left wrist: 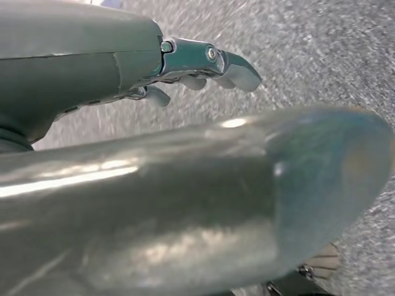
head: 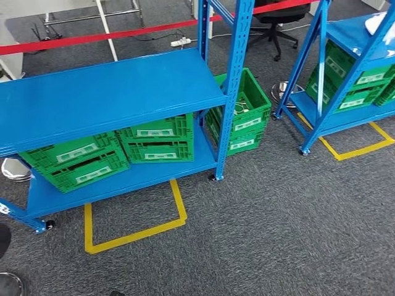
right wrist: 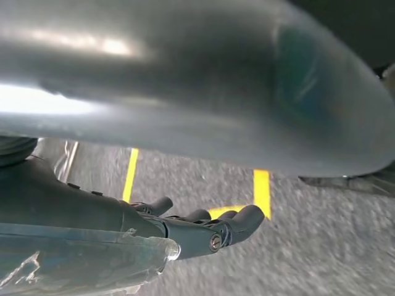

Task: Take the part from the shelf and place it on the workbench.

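Observation:
A blue shelf [head: 107, 92] stands ahead on the left with a bare top board. Green crates [head: 156, 139] sit on its lower board. A second blue shelf [head: 344, 37] is at the far right; a white object [head: 378, 22] lies on its upper board at the picture's edge, too cut off to identify. My left hand [left wrist: 195, 191] hangs over grey carpet, its thick thumb apart from the straight fingers [left wrist: 232, 69], nothing in it. My right hand [right wrist: 186, 80] also hangs over the carpet, fingers [right wrist: 228, 227] stretched out and holding nothing.
A green crate [head: 242, 111] stands on the floor between the shelves. Yellow tape [head: 135, 234] marks the carpet in front of the left shelf and around the right one. A red barrier tape [head: 93, 38] and an office chair [head: 279, 18] are behind.

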